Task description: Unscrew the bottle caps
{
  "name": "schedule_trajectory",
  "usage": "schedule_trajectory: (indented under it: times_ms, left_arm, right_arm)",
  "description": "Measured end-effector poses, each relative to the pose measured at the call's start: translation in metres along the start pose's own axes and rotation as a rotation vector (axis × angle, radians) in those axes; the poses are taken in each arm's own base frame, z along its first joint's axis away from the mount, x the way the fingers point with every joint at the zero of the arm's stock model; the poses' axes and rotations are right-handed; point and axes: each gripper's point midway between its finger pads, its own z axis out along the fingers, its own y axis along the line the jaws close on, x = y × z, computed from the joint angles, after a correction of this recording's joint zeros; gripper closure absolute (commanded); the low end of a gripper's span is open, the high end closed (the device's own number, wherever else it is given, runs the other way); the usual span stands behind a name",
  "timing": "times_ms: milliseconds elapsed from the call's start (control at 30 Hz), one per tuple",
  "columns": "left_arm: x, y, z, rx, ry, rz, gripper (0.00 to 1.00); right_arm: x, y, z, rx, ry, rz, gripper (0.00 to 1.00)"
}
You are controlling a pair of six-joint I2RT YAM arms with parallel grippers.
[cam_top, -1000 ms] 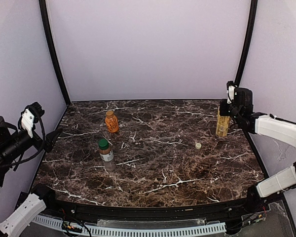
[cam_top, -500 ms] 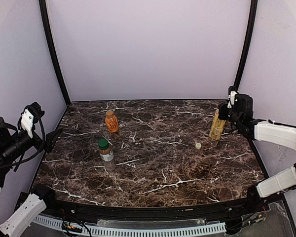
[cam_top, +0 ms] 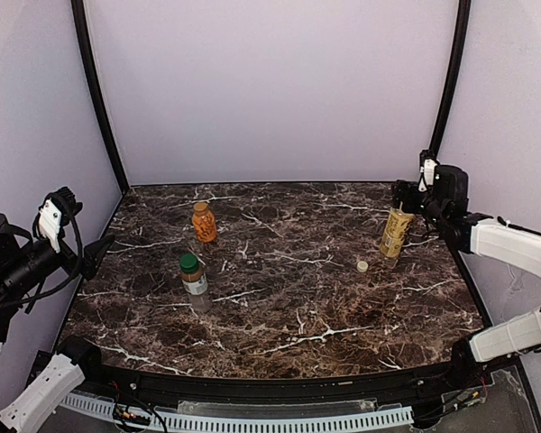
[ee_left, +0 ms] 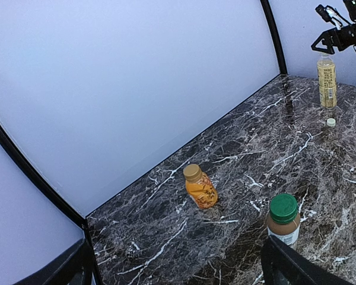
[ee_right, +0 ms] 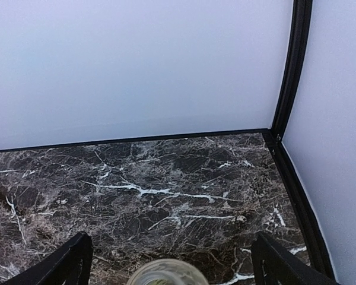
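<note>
My right end effector (cam_top: 404, 195) hangs open over the uncapped tea bottle (cam_top: 396, 233) by the worktop's (cam_top: 298, 311) right edge. Its cream cap (cam_top: 362, 266) lies beside it, so that one's probably done. My left end effector (cam_top: 97, 251) is open.

Left pincer (ee_left: 178, 267) agape, right pincer (ee_right: 171, 259) parted — both aloft

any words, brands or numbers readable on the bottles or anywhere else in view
No text reads clearly in any view.
Tall yellow-green bottle: dark print on its label, too small to read.
Orange bottle: markings on its side, blurred.
Green-capped bottle: white label, nothing legible.
</note>
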Motion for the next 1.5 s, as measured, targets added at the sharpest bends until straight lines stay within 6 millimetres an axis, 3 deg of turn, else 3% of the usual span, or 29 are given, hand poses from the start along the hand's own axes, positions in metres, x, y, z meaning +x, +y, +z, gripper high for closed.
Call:
schedule_trajectory:
  times_ms: [167,267,400,500,667,767,833,933,1033,1133,1300,1500]
  left_arm:
    - [0.000,-0.001,0.000,0.005,-0.002,0.000,0.01]
    - [0.000,-0.001,0.000,0.005,-0.002,-0.001,0.01]
    - [0.002,0.001,0.002,-0.003,0.001,-0.025,0.01]
    - [0.009,0.004,0.006,-0.025,0.014,-0.073,0.01]
    - [0.024,0.013,0.011,-0.080,0.049,-0.178,0.01]
    - [0.026,0.021,0.009,-0.120,0.052,-0.234,0.02]
    - [0.029,0.026,0.009,-0.154,0.057,-0.283,0.03]
    - [0.047,0.036,0.010,-0.230,0.091,-0.380,0.04]
    - [0.077,0.040,0.015,-0.293,0.156,-0.482,0.07]
    - [0.106,0.034,0.026,-0.296,0.217,-0.565,0.08]
    - [0.139,0.017,0.041,-0.261,0.257,-0.681,0.08]
    - [0.137,0.016,0.045,-0.248,0.218,-0.704,0.08]
  right_arm:
    - [-0.019,0.004,-0.004,-0.014,-0.022,-0.017,0.05]
    - [-0.042,0.010,-0.007,-0.033,-0.041,-0.013,0.10]
    - [-0.098,0.035,-0.021,-0.131,-0.119,0.041,0.12]
    - [-0.136,0.081,-0.044,-0.281,-0.190,0.061,0.12]
    - [-0.159,0.223,-0.089,-0.680,-0.195,-0.022,0.03]
    - [-0.136,0.301,-0.101,-0.865,-0.126,-0.099,0.02]
    - [-0.101,0.351,-0.110,-0.975,-0.052,-0.172,0.01]
    - [-0.039,0.409,-0.122,-1.084,0.066,-0.275,0.01]
    - [0.013,0.450,-0.137,-1.151,0.144,-0.361,0.01]
    - [0.055,0.482,-0.154,-1.206,0.198,-0.425,0.01]
    - [0.092,0.506,-0.170,-1.247,0.240,-0.475,0.03]
    - [0.114,0.511,-0.155,-1.185,0.290,-0.476,0.12]
